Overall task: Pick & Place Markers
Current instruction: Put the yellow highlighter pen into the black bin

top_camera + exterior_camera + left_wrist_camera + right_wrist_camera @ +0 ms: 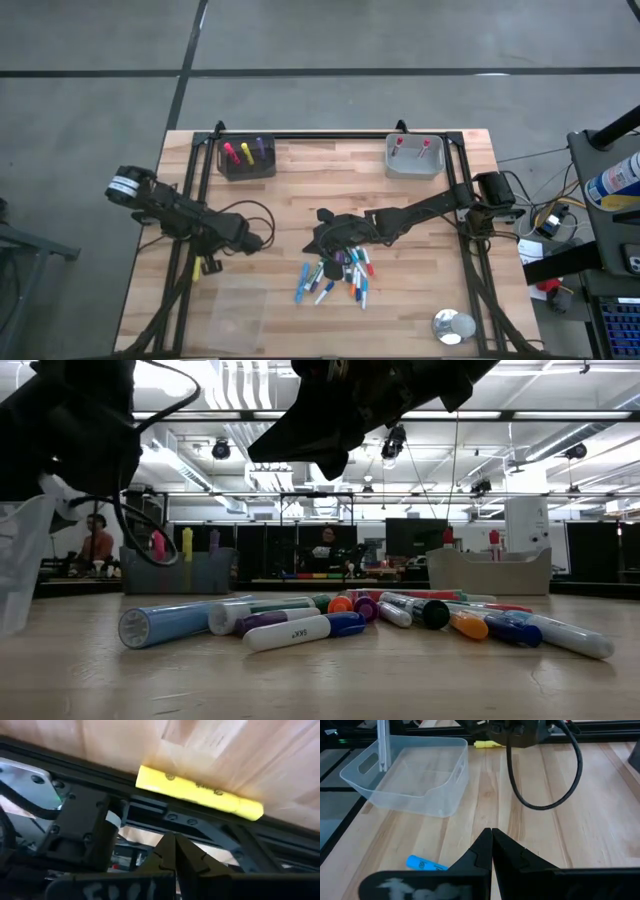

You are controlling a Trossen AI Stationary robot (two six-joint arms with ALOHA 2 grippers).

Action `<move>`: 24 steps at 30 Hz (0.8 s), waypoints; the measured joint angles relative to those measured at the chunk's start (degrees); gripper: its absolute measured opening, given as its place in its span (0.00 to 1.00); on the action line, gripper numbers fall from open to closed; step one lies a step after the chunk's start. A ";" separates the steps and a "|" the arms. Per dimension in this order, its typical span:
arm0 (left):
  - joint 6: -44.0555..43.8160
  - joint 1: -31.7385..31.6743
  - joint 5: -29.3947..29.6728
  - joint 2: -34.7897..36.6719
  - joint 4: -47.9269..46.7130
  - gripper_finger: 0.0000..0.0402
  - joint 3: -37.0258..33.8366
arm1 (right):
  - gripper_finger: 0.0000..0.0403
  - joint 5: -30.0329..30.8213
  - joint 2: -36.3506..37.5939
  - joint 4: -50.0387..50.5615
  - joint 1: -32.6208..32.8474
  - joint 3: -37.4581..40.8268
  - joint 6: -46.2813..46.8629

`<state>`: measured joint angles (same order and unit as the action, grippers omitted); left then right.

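From above, the butcher-block wooden table [400, 320] carries a loose heap of markers [338, 277] near its middle front, a dark bin [247, 160] at the back left holding three upright pens, and a grey bin [414, 158] at the back right holding two red ones. The right gripper [325, 240] hovers at the back edge of the heap with nothing in it, and the left gripper [205, 262] sits over the table's left rail beside a lone yellow marker [210, 266]. A clear tray [238, 310] lies at the front left and a round metal object [452, 327] at the front right.

The low view alone shows the pens' round barrels and caps: the markers [380, 618] lie flat and overlapping across the wood, a wide pale-blue one [165, 625] nearest. A dark arm hangs above them, clear of the heap.

The left wrist view shows what the overhead cannot: the left gripper [175, 851] with fingers pressed together and empty, and the yellow marker [199, 792] lying along the black metal rail, apart from the fingertips.

In the right wrist view the right gripper [491, 845] is likewise closed tip to tip, a blue marker [422, 864] lying just beside it on the wood. Beyond stands the clear tray [410, 775], translucent plastic with a handle slot.
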<state>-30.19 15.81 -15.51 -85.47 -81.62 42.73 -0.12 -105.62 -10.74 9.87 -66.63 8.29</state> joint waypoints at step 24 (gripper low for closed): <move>-5.71 0.33 -9.87 -0.74 11.42 0.00 -5.13 | 0.02 0.00 0.00 0.28 0.00 0.00 -0.46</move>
<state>-35.89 16.14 -25.38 -86.21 -70.20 37.60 -0.12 -105.62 -10.46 9.87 -66.63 7.84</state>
